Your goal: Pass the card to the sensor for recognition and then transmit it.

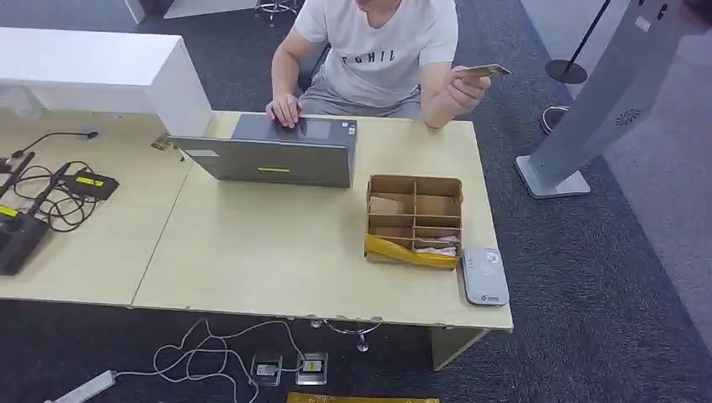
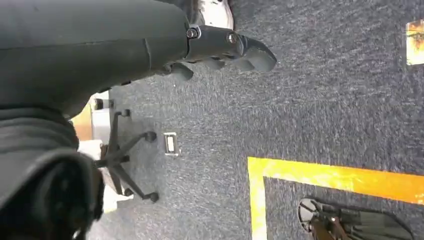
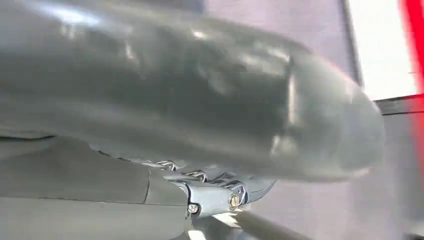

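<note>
One thin tan card (image 1: 484, 72) held by a person's hand (image 1: 463, 89); one grey-white sensor (image 1: 483, 275) on the table (image 1: 252, 252). Left robot hand (image 2: 220, 50) open, empty; right robot hand (image 3: 215, 130) too blurred to tell.

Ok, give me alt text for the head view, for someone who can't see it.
A seated person across a desk holds up a card, their other hand on a laptop. Nearer sit a cardboard divider box and a grey card sensor.
</note>
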Controlling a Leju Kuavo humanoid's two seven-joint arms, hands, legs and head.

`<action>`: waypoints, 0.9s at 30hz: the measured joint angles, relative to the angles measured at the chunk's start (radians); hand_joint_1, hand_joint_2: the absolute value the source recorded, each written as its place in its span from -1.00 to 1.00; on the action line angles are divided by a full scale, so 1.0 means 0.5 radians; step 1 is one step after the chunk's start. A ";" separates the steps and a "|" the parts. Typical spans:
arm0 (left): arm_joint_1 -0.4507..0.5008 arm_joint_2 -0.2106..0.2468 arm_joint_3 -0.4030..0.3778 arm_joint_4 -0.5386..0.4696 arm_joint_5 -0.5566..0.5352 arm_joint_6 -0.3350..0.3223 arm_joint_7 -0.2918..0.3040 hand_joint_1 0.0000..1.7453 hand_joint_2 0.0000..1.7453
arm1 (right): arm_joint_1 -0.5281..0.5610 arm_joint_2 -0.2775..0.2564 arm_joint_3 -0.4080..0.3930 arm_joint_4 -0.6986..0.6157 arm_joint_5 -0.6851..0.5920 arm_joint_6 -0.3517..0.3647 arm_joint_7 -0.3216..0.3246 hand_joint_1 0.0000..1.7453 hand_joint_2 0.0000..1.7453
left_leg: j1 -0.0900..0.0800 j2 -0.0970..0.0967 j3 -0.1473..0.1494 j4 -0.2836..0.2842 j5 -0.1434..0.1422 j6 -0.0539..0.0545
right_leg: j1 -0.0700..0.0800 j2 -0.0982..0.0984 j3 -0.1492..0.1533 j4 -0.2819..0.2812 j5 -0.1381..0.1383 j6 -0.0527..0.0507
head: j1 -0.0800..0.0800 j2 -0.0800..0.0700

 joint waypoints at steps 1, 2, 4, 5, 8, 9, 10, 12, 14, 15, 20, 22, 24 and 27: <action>0.000 0.002 0.000 0.000 -0.002 -0.001 0.000 -1.00 -1.00 | -0.018 -0.048 0.031 -0.015 0.006 -0.013 -0.011 -1.00 -1.00 | 0.000 0.000 0.000 0.000 0.000 0.000 | 0.000 -0.001 0.001 0.000 0.000 0.000 | 0.002 0.000; 0.000 0.002 0.000 0.000 -0.005 -0.005 0.000 -1.00 -1.00 | -0.042 -0.093 0.064 -0.030 0.008 -0.020 -0.006 -1.00 -1.00 | 0.001 -0.001 -0.001 0.000 0.000 0.001 | 0.001 -0.001 0.001 0.000 0.000 0.000 | 0.003 0.000; 0.000 0.002 0.000 0.000 -0.005 -0.022 0.000 -1.00 -1.00 | -0.088 -0.161 0.121 -0.046 0.003 -0.018 0.034 -1.00 -1.00 | 0.000 -0.001 -0.001 0.000 0.001 0.002 | 0.000 -0.001 0.000 0.000 0.000 0.000 | 0.002 0.000; -0.001 0.002 0.000 0.000 -0.004 -0.028 0.000 -1.00 -1.00 | -0.114 -0.197 0.158 -0.054 0.002 -0.012 0.061 -1.00 -1.00 | -0.002 -0.001 -0.001 0.000 0.001 0.002 | -0.002 -0.001 0.000 0.000 0.000 0.000 | 0.002 0.000; -0.003 0.014 0.000 0.000 -0.003 -0.036 0.000 -1.00 -1.00 | -0.179 -0.321 0.293 -0.091 0.021 -0.021 0.066 -1.00 -1.00 | -0.002 -0.002 -0.002 0.000 0.001 0.002 | -0.002 -0.002 0.000 0.000 0.000 0.000 | 0.001 0.000; -0.003 0.015 0.000 0.000 -0.003 -0.036 0.001 -1.00 -1.00 | -0.193 -0.354 0.343 -0.113 0.023 -0.022 0.047 -1.00 -1.00 | -0.002 -0.003 -0.003 0.000 0.001 0.002 | -0.002 -0.003 0.000 0.000 0.000 0.000 | 0.002 0.000; -0.002 0.018 0.000 0.000 -0.002 -0.036 0.000 -1.00 -1.00 | -0.206 -0.379 0.388 -0.138 0.023 -0.026 0.018 -1.00 -1.00 | -0.001 -0.003 -0.005 0.000 0.001 0.002 | -0.001 -0.004 0.001 0.000 0.000 0.000 | 0.002 0.000; -0.003 0.021 0.000 0.000 0.002 -0.042 0.000 -1.00 -1.00 | -0.234 -0.418 0.491 -0.212 0.028 -0.062 -0.010 -1.00 -1.00 | -0.001 -0.004 -0.008 0.000 0.001 0.002 | -0.001 -0.005 -0.001 0.000 0.000 0.000 | 0.001 0.000; -0.006 0.024 0.000 0.000 0.002 -0.044 0.000 -1.00 -1.00 | -0.283 -0.451 0.614 -0.308 0.039 -0.134 0.027 -1.00 -1.00 | -0.001 -0.003 -0.009 0.000 0.001 0.002 | -0.001 -0.005 -0.001 0.001 0.000 0.000 | 0.001 0.000; -0.008 0.024 0.000 0.000 0.002 -0.040 0.000 -1.00 -1.00 | -0.306 -0.463 0.690 -0.367 0.045 -0.163 0.057 -1.00 -1.00 | -0.001 -0.003 -0.009 0.000 0.001 0.002 | -0.001 -0.005 -0.001 0.001 0.000 0.000 | 0.001 0.000; -0.014 0.018 -0.001 0.000 -0.021 -0.044 -0.022 -1.00 -1.00 | -0.396 -0.480 1.080 -0.706 -0.028 -0.148 0.204 -1.00 -1.00 | -0.001 -0.004 -0.010 0.000 0.003 0.004 | -0.001 -0.006 0.000 0.001 0.000 0.001 | 0.002 0.000; -0.016 0.018 -0.006 0.000 -0.050 -0.059 -0.050 -1.00 -1.00 | -0.403 -0.486 1.252 -0.883 -0.010 -0.053 0.304 -1.00 -1.00 | -0.001 -0.006 -0.011 0.000 0.003 0.005 | -0.001 -0.008 0.001 0.002 0.001 0.001 | 0.002 0.000; -0.021 0.024 -0.011 0.000 -0.078 -0.069 -0.079 -1.00 -1.00 | -0.396 -0.490 1.420 -1.095 0.120 0.058 0.439 -1.00 -1.00 | -0.002 -0.007 -0.012 0.000 0.004 0.004 | -0.002 -0.009 -0.001 0.003 0.001 0.001 | -0.001 0.000; -0.033 0.037 -0.040 0.001 -0.100 -0.095 -0.095 -1.00 -1.00 | -0.481 -0.490 1.716 -1.435 0.371 0.300 0.653 -1.00 1.00 | -0.003 -0.007 -0.013 0.000 0.005 0.002 | -0.002 -0.009 -0.004 0.006 0.001 0.001 | 0.002 0.000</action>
